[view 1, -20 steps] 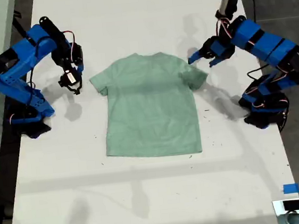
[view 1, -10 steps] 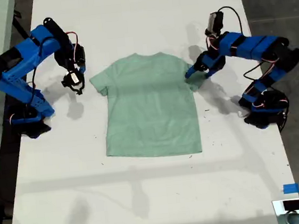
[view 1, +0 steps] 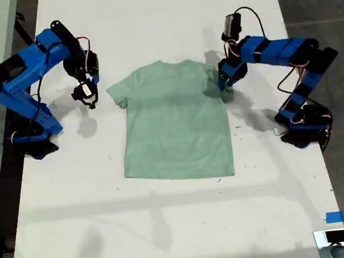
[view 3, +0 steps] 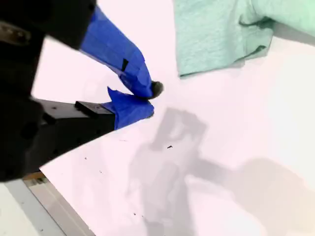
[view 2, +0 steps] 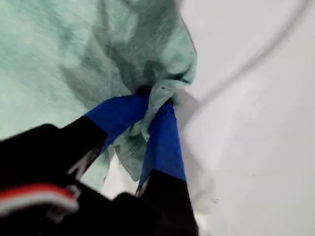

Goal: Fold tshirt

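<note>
The pale mint-green tshirt (view 1: 174, 122) lies flat on the white table (view 1: 170, 228), neck toward the far edge. My first gripper (view 1: 223, 81) is at the sleeve on the exterior view's right, shut on a bunch of the sleeve cloth. The first wrist view shows its blue fingers (view 2: 162, 137) pinching the puckered tshirt (view 2: 59, 44) fabric. My second gripper (view 1: 88, 99) hangs just off the sleeve on the exterior view's left. Its tips (view 3: 150, 101) are together and hold nothing, a short way from the tshirt (view 3: 216, 34) sleeve edge.
Both arm bases stand on the table's side edges in the exterior view. A blue tape mark (view 1: 334, 216) sits near the front corner on the exterior view's right. Dark floor (view 1: 325, 2) lies beyond that side. Small devices sit at both front corners.
My first gripper has moved in over the sleeve and shut on it, bunching it inward. The shirt has shifted slightly. The second arm has hardly moved.
</note>
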Robot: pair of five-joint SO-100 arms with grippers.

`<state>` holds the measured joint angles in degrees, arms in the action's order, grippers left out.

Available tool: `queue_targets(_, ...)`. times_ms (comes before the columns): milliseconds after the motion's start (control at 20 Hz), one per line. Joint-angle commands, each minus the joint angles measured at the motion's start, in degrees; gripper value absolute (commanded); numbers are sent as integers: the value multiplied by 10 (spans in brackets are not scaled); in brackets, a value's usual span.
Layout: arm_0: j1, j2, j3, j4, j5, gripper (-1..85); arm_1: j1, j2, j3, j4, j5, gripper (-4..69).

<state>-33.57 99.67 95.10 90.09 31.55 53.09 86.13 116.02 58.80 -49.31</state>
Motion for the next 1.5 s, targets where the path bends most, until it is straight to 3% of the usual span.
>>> queue_targets(0,14,4,-33,2,3,0,0,29,-13,45,3,-22)
queue_targets(300,16,5,-32,1,3,0,-25,158,-132,231,33,-22)
queue_targets(550,18,5,-29,-4,4,0,-102,114,-287,298,88,-22)
queue_targets(900,19,5,-28,-4,4,0,-221,-103,-558,265,187,-22)
queue_targets(1150,25,5,-28,-8,2,0,-226,-209,-547,105,184,-12)
queue_targets(1200,27,4,-29,-9,2,0,-225,-232,-549,84,182,33)
queue_targets(1300,29,4,-30,-9,2,0,-224,-278,-593,111,187,300)
queue_targets(1350,30,4,-30,-8,1,0,-225,-280,-603,127,185,364)
queue_targets(1450,31,4,-30,-9,0,0,-229,-246,-613,176,184,366)
